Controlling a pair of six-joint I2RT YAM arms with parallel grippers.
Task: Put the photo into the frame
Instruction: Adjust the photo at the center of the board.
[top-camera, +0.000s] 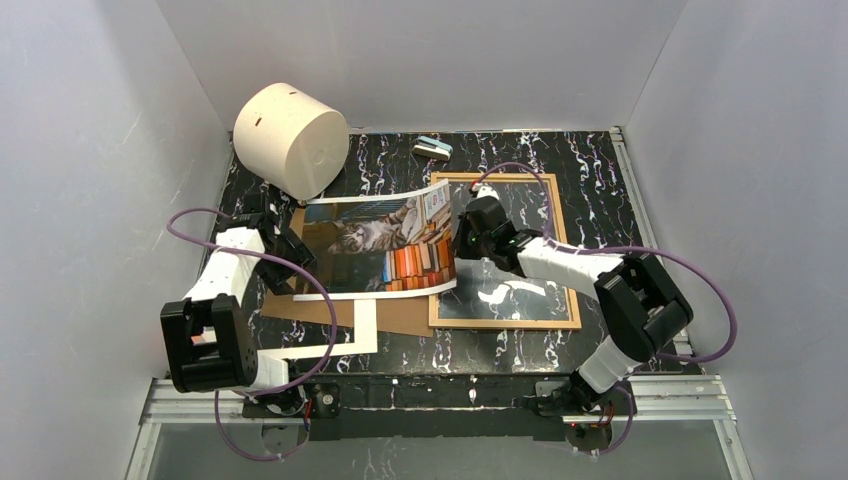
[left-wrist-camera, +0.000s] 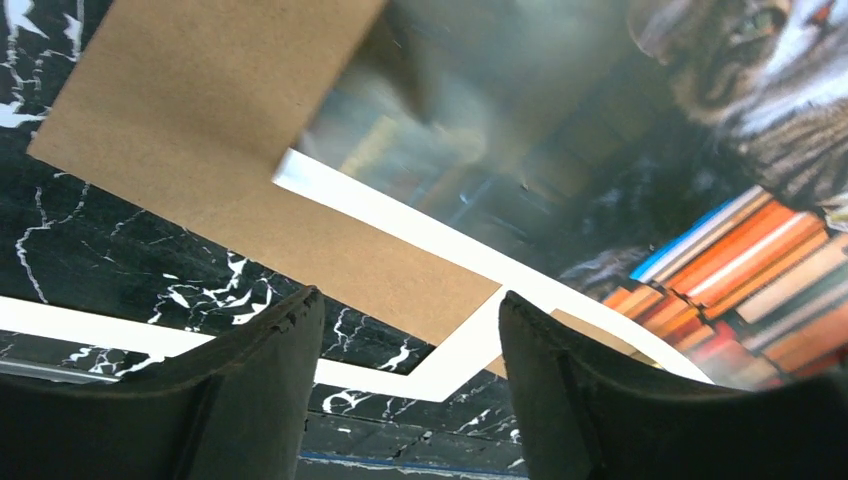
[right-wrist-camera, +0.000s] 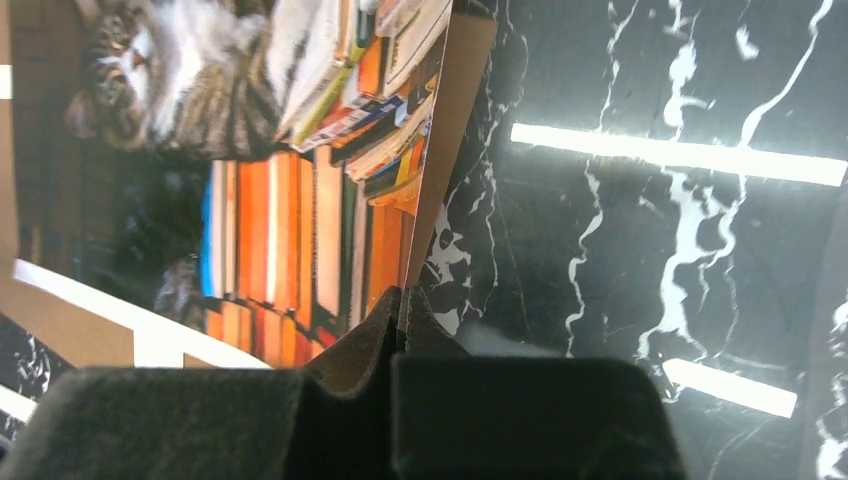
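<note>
frame (top-camera: 505, 323): lay flat on desk (top-camera: 600, 160), nothing in it yet
photo (top-camera: 375, 245): hung mostly left of frame, one edge over its rim; insertion left to do
right claw (right-wrist-camera: 400, 305): clamped shut on photo's frame-side edge
left claw (left-wrist-camera: 410, 310): jaws stood apart, empty, left of frame

Curled photo (top-camera: 380, 245) across frame's (top-camera: 505, 323) left (right side free)

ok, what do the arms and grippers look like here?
Both alike: left arm and right arm have white link shells and bulky black joint housings. A purple cable loops along each. The left gripper and right gripper have black, wedge-shaped fingers. No markings that I can make out.
</note>
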